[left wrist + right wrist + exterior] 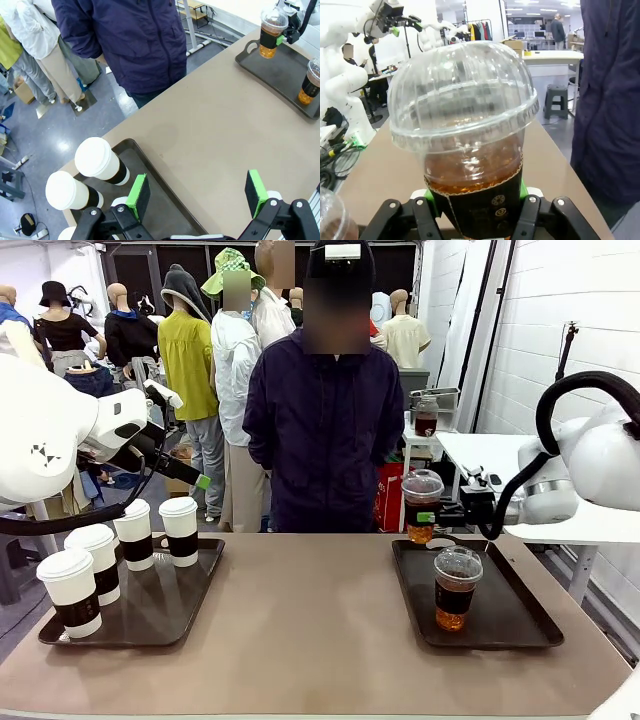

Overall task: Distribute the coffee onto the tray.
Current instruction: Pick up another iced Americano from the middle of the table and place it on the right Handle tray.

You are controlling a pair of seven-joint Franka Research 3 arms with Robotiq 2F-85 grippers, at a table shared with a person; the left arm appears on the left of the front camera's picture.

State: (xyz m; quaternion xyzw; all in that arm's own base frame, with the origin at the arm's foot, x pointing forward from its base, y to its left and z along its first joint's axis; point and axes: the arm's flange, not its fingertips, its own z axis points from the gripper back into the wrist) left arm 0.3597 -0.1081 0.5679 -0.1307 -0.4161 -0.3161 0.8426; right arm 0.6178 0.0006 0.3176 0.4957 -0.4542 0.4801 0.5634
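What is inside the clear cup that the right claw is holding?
Brown liquid fills the lower part of the clear cup; the space under its dome lid looks empty. A dark sleeve hides the bottom.

Robotics lab: white robot arms (342,75), worktables (500,455), bare walls

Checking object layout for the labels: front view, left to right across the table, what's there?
Left tray with four white lidded paper cups → bare tabletop → clear dome-lidded cup held in the right gripper → second clear dome-lidded cup standing on the right tray.
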